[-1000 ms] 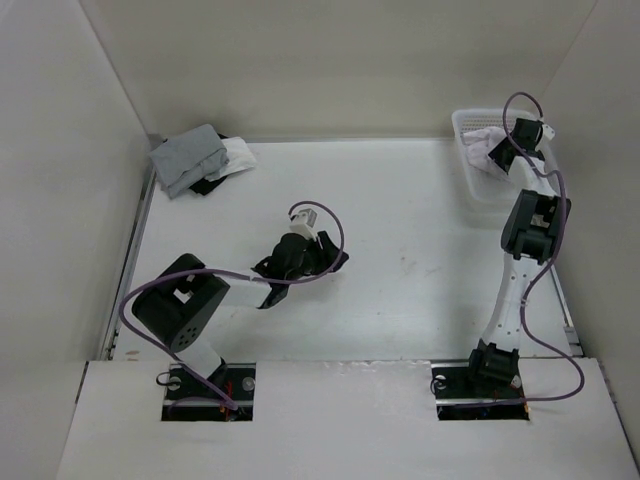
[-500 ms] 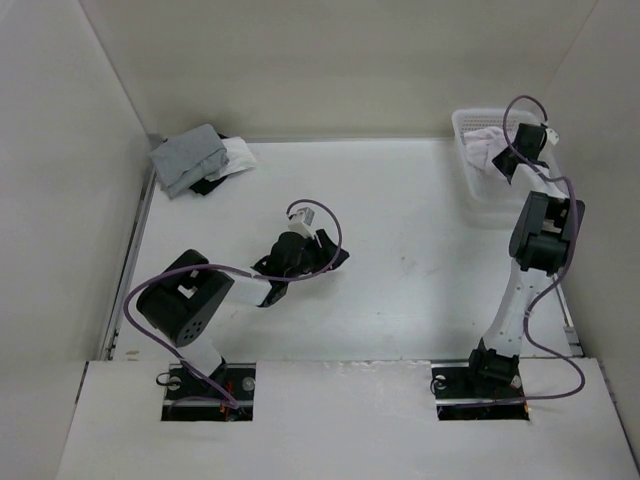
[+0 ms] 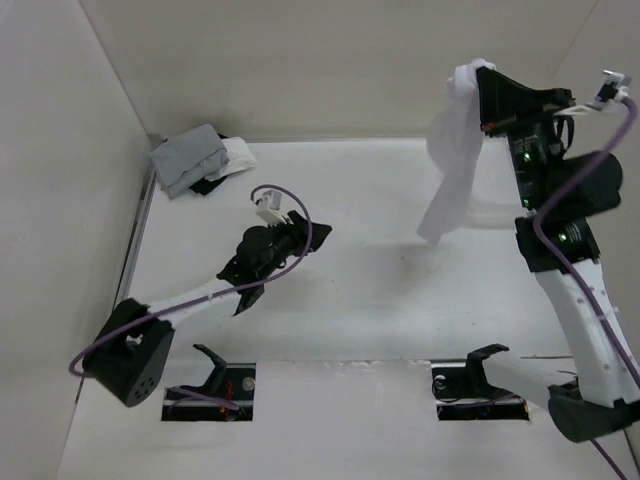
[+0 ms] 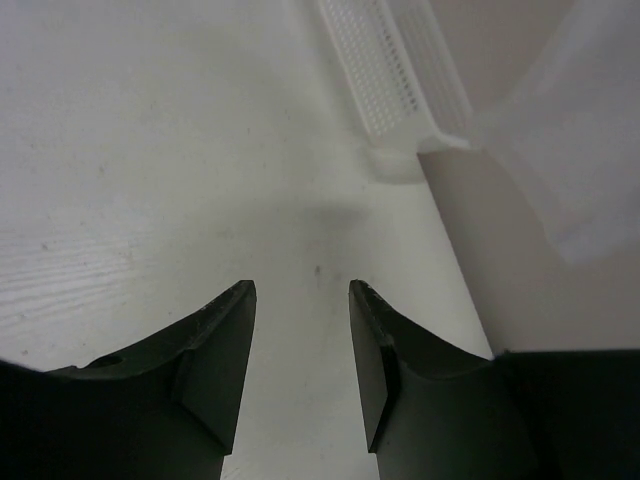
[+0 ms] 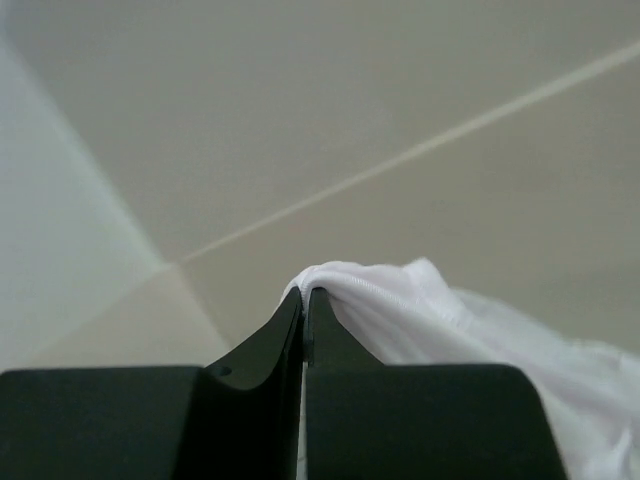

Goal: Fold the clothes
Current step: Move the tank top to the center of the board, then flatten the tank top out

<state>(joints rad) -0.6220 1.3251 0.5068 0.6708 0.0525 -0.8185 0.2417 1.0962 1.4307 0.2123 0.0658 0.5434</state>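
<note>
The clothes (image 3: pixel 452 165), a thin white garment, hang in a long bunched drape high over the back right of the table. My right gripper (image 3: pixel 480 85) is shut on the top edge, up near the back wall. In the right wrist view the jaws (image 5: pixel 305 292) are pressed together on a ribbed fold of the white cloth (image 5: pixel 430 305). My left gripper (image 3: pixel 312 236) hovers over the middle of the table, open and with nothing in it. Its wrist view shows the fingertips (image 4: pixel 300 290) apart over bare table, with the hanging garment (image 4: pixel 575 140) at the right.
A white slatted basket (image 4: pixel 395 70) stands at the back right, mostly hidden behind the hanging garment in the top view. A pile with a grey garment and white and black pieces (image 3: pixel 192 158) lies in the back left corner. White walls enclose the table.
My right gripper closed on the garment in the basket and lifted it high, so the cloth now hangs free. My left arm rose a little over the table, gripper still open.
</note>
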